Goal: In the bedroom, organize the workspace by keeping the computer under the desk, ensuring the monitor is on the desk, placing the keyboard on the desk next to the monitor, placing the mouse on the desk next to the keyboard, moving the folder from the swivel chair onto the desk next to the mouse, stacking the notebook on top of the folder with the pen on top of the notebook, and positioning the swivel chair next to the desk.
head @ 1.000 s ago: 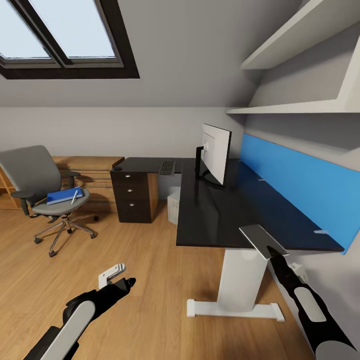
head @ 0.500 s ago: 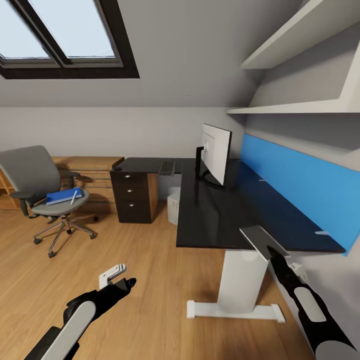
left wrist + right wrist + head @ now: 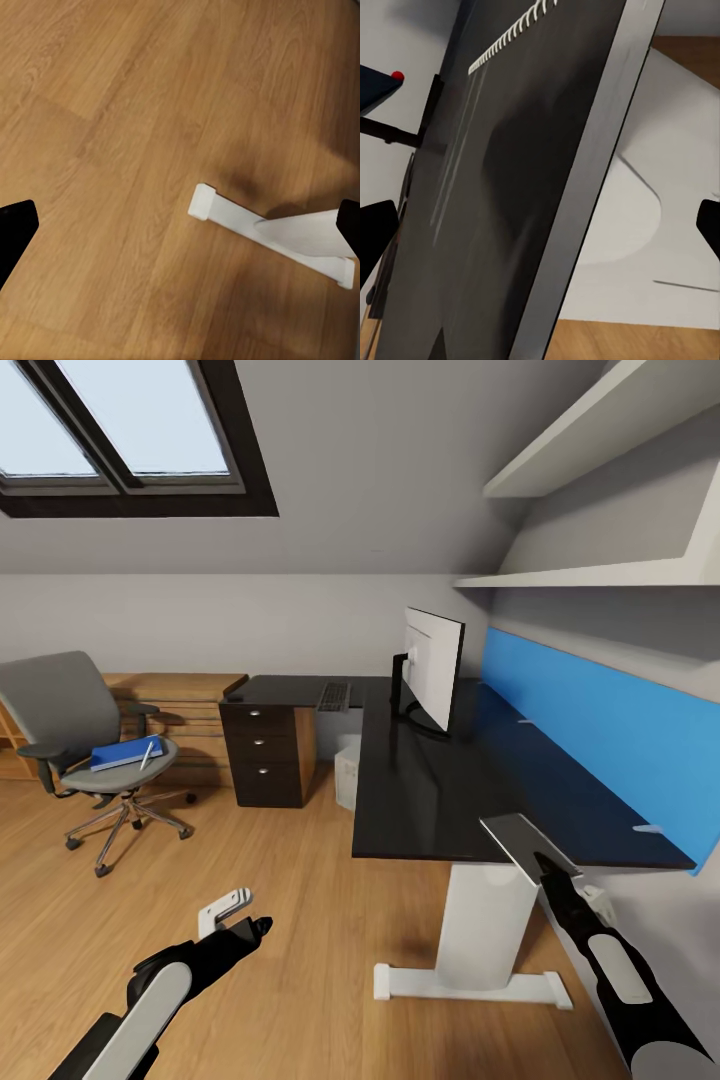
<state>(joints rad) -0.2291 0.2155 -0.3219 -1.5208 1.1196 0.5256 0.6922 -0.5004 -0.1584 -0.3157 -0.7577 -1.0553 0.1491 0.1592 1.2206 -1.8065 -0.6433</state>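
1. Head view: right gripper (image 3: pixel 541 859) open at the notebook (image 3: pixel 520 840) at the tabletop (image 3: pixel 440 790) near corner.
2. Folder (image 3: pixel 125 752) lies at ten o'clock on the swivel chair (image 3: pixel 80 730).
3. Left gripper (image 3: pixel 232 916), nearer it, hangs open.

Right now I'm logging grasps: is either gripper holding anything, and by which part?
The right gripper holds nothing, its fingers open at the notebook's near edge, over the desk corner. The left gripper holds nothing.

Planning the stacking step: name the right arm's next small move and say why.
Probably ease the thin dark grey spiral notebook at the right gripper forward over the glossy black desk: it sits at the desk's near edge, while the bright blue folder it belongs on lies on the grey swivel chair.
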